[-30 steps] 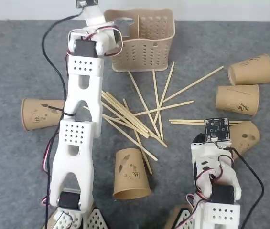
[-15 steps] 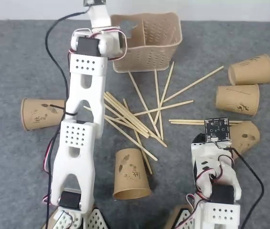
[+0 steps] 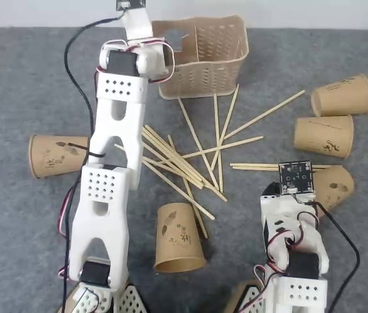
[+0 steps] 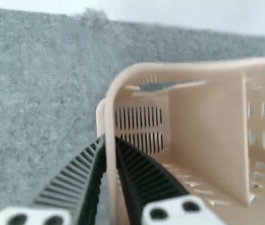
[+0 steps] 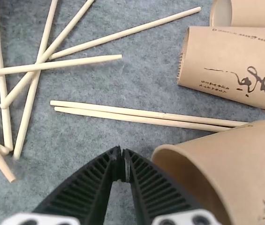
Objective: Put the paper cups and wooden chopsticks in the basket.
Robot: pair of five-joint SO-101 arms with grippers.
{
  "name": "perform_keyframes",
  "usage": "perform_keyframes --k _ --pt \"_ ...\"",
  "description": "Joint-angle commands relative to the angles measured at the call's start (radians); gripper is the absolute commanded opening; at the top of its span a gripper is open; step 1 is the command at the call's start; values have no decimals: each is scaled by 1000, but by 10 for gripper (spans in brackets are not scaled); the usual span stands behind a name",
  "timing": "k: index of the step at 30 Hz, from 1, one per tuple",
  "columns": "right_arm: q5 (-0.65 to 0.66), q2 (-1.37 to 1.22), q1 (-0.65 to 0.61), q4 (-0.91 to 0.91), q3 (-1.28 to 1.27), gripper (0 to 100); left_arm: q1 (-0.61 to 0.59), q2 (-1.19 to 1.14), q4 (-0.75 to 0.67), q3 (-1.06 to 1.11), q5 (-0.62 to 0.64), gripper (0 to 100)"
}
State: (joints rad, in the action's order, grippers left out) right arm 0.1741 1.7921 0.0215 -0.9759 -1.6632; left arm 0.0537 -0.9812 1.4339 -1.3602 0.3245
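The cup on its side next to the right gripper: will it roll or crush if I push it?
It will probably roll: the paper cup lies on its side, and being tapered it would likely curve rather than go straight. It looks thin-walled and empty, so it is likely light and easily dented at its open rim.

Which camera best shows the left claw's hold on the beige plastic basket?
The left wrist view: the left claw pinches the wall of the beige perforated plastic basket. The high view shows most of the basket, but the arm covers the grip. The right wrist view faces loose wooden chopsticks.
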Motion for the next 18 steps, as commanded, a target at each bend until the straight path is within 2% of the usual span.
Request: perform_keyframes --k 1,3,12,18 --pt "18 -16 7 18 -23 9 -12 103 -34 42 46 13" --pt "18 -16 7 18 -23 9 -6 123 -21 64 69 25" --pt "18 -16 7 18 -23 9 74 218 227 71 110 45" --pt "18 -16 7 18 -23 9 31 222 192 68 133 44"
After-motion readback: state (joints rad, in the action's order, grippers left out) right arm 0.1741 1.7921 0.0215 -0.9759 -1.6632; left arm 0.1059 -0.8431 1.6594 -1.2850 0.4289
